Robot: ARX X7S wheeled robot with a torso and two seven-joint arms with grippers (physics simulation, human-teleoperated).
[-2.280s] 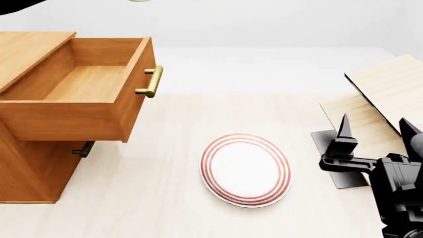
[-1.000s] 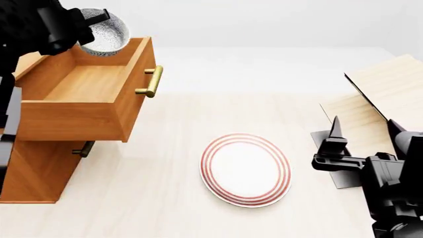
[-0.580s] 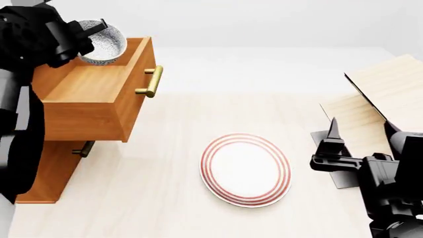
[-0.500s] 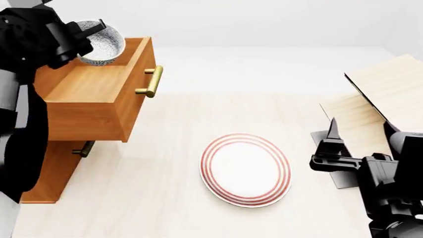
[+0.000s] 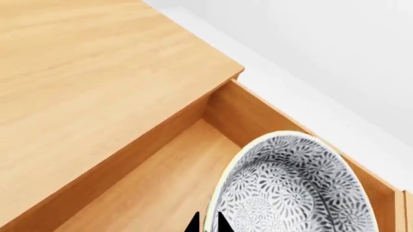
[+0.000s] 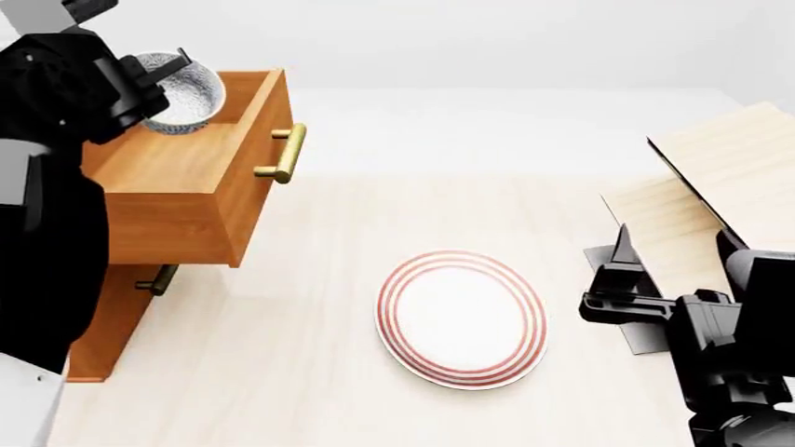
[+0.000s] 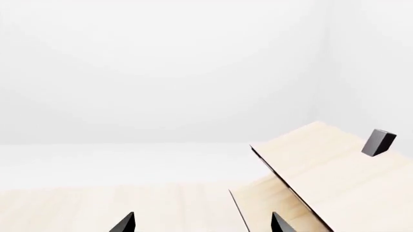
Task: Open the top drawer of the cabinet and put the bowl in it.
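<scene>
**Bowl held over the open drawer**

Bowl (image 6: 182, 91) rim is pinched by the left gripper (image 6: 159, 76) above the back of the top drawer (image 6: 186, 177), which is pulled out of the cabinet (image 6: 112, 317); the right gripper (image 6: 671, 244) hangs with fingers spread (holding nothing) beside the red-ringed plate (image 6: 463, 318).

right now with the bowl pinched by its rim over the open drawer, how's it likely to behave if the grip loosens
The bowl looks rigid and glazed, so it could slip: the left gripper pinches only its thin rim. Held at one edge, it may tilt. Its deep round shape suggests it might rock before settling in the top drawer. If ceramic, a drop could chip it.
</scene>
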